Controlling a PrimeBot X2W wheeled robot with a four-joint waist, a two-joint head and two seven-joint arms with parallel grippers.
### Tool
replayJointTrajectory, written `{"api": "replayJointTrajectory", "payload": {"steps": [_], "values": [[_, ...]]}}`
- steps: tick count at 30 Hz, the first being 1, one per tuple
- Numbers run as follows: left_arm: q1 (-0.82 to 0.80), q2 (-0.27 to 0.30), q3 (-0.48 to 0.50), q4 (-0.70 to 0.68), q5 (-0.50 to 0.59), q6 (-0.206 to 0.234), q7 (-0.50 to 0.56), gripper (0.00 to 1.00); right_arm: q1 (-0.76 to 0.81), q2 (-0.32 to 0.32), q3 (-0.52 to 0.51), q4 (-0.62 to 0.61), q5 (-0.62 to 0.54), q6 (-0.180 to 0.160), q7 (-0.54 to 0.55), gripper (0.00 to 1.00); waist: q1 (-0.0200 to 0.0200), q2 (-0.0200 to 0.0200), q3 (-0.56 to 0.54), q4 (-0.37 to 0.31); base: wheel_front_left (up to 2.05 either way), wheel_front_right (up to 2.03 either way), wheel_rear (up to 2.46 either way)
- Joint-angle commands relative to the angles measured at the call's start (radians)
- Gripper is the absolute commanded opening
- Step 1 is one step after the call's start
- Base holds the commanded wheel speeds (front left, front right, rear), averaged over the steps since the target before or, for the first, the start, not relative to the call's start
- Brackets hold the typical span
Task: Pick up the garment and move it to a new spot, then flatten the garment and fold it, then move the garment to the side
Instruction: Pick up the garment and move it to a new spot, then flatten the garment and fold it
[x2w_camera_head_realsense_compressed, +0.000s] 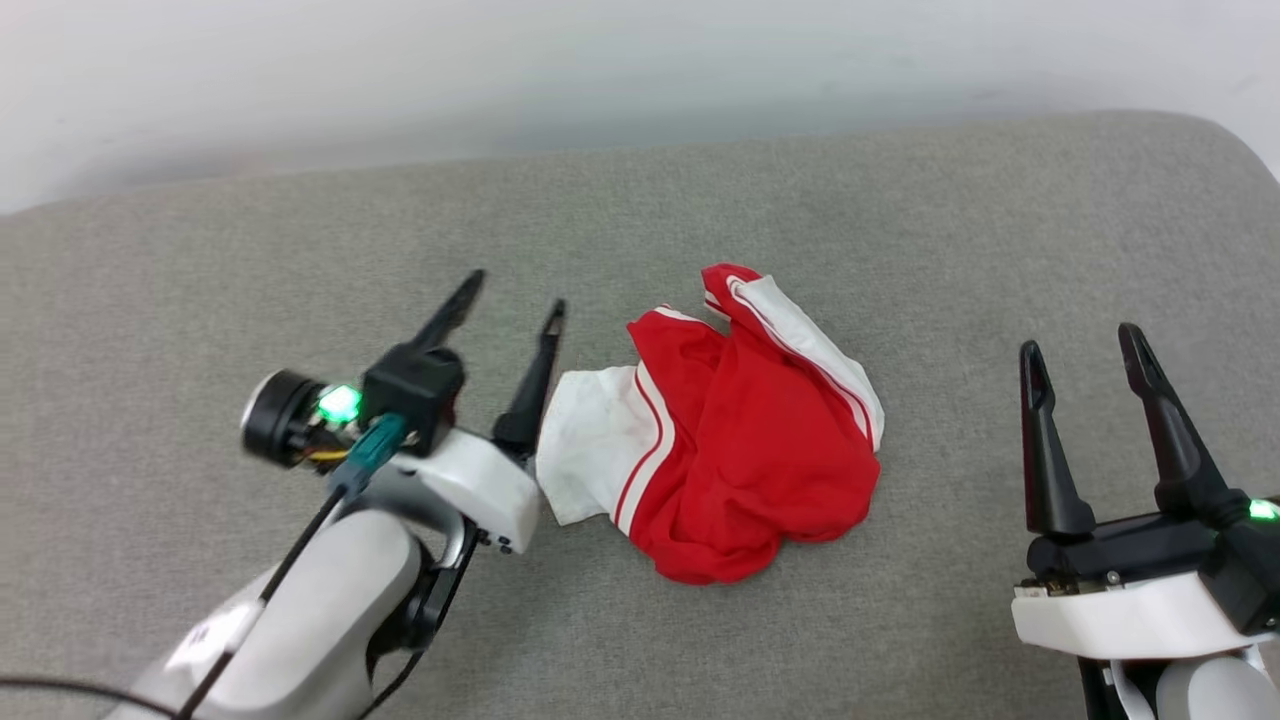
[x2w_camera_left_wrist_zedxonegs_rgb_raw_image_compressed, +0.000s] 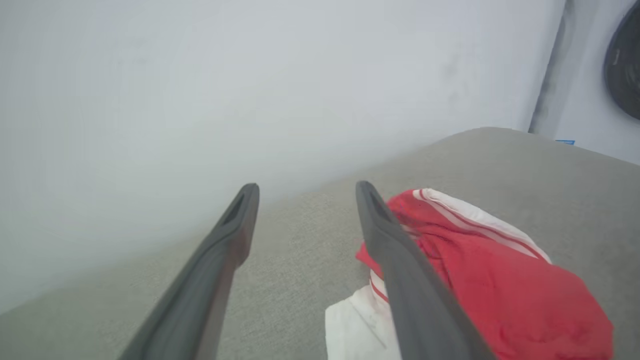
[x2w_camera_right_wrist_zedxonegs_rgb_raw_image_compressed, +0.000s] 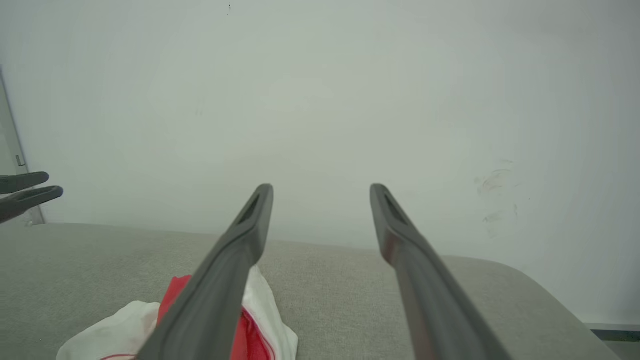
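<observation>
The garment (x2w_camera_head_realsense_compressed: 740, 440) is a crumpled red shirt with white sleeves and red-white striped trim, lying in a heap in the middle of the grey padded surface (x2w_camera_head_realsense_compressed: 200, 250). My left gripper (x2w_camera_head_realsense_compressed: 515, 295) hovers just left of the heap, open, with nothing between its fingers; its inner finger stands over the white sleeve's edge. In the left wrist view the garment (x2w_camera_left_wrist_zedxonegs_rgb_raw_image_compressed: 500, 285) lies right of my left gripper (x2w_camera_left_wrist_zedxonegs_rgb_raw_image_compressed: 305, 192). My right gripper (x2w_camera_head_realsense_compressed: 1080, 345) stands open and empty well to the right of the heap. The right wrist view shows the garment (x2w_camera_right_wrist_zedxonegs_rgb_raw_image_compressed: 120, 335) at lower left of my right gripper (x2w_camera_right_wrist_zedxonegs_rgb_raw_image_compressed: 320, 192).
A pale wall (x2w_camera_head_realsense_compressed: 600, 70) runs behind the surface's far edge. The surface's right rear corner (x2w_camera_head_realsense_compressed: 1200, 140) is rounded. A dark round opening in a white appliance (x2w_camera_left_wrist_zedxonegs_rgb_raw_image_compressed: 625, 65) shows beyond the surface in the left wrist view. The left gripper's fingers (x2w_camera_right_wrist_zedxonegs_rgb_raw_image_compressed: 25, 195) show at the right wrist view's left edge.
</observation>
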Motion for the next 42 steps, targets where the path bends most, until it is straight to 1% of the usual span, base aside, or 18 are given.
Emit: {"api": "replayJointTrajectory", "payload": {"steps": [1,3,6,8,10,14,16,20,27,29,34,39,42], "values": [[0.055,-0.005,0.053,-0.028,0.029,0.039,-0.006,1.0,0.016,0.003,-0.006,0.004,0.005,0.0,-0.002,1.0,0.0001,0.0,-0.014,0.014,0.0,0.0,0.0],[0.131,-0.012,0.137,-0.065,0.077,0.085,-0.007,1.0,0.021,0.002,-0.012,0.004,0.003,0.0,-0.002,1.0,0.0001,0.0,-0.02,0.021,0.0,0.0,0.0],[0.248,-0.033,0.257,-0.111,0.153,0.124,-0.006,1.0,0.032,0.003,-0.019,0.007,-0.001,0.0,-0.002,1.0,0.0001,0.0,-0.028,0.032,0.0,0.0,0.0],[0.318,-0.054,0.34,-0.141,0.209,0.136,-0.006,1.0,0.034,0.002,-0.022,0.01,-0.003,0.0,-0.002,1.0,0.0001,0.0,-0.031,0.037,0.0,0.0,0.0],[0.388,-0.073,0.4,-0.162,0.27,0.143,-0.006,1.0,0.04,0.002,-0.024,0.016,-0.004,0.0,-0.002,1.0,0.0001,0.0,-0.036,0.04,0.0,0.0,0.0],[0.498,-0.141,0.526,-0.222,0.355,0.13,-0.006,1.0,0.05,0.002,-0.036,0.037,0.013,0.0,-0.002,1.0,0.0001,0.0,-0.045,0.044,0.0,0.0,0.0],[0.548,-0.176,0.582,-0.241,0.389,0.114,-0.006,1.0,0.056,0.002,-0.04,0.048,0.02,0.0,-0.002,1.0,0.0001,0.0,-0.05,0.045,0.0,0.0,0.0],[0.624,-0.249,0.671,-0.263,0.452,0.057,-0.006,1.0,0.073,0.002,-0.044,0.067,0.038,0.0,-0.002,1.0,0.0001,0.0,-0.059,0.046,0.0,0.0,0.0],[0.704,-0.355,0.77,-0.226,0.527,-0.07,-0.006,1.0,0.1,0.002,-0.044,0.09,0.074,0.0,-0.002,1.0,0.0001,0.0,-0.074,0.044,0.0,0.0,0.0],[0.712,-0.381,0.797,-0.218,0.544,-0.098,-0.006,1.0,0.109,0.002,-0.04,0.093,0.078,0.0,-0.002,1.0,0.0001,0.0,-0.077,0.045,0.0,0.0,0.0],[0.74,-0.429,0.846,-0.2,0.587,-0.16,-0.006,1.0,0.135,0.002,-0.039,0.099,0.097,0.0,-0.002,1.0,0.0001,0.0,-0.088,0.049,0.0,0.0,0.0],[0.762,-0.459,0.88,-0.192,0.612,-0.201,-0.006,1.0,0.157,0.002,-0.039,0.101,0.107,0.0,-0.002,1.0,0.0001,0.0,-0.095,0.052,0.0,0.0,0.0],[0.768,-0.472,0.896,-0.187,0.623,-0.217,-0.006,1.0,0.162,0.002,-0.037,0.101,0.106,0.0,-0.002,1.0,0.0001,0.0,-0.096,0.052,0.0,0.0,0.0]]}}
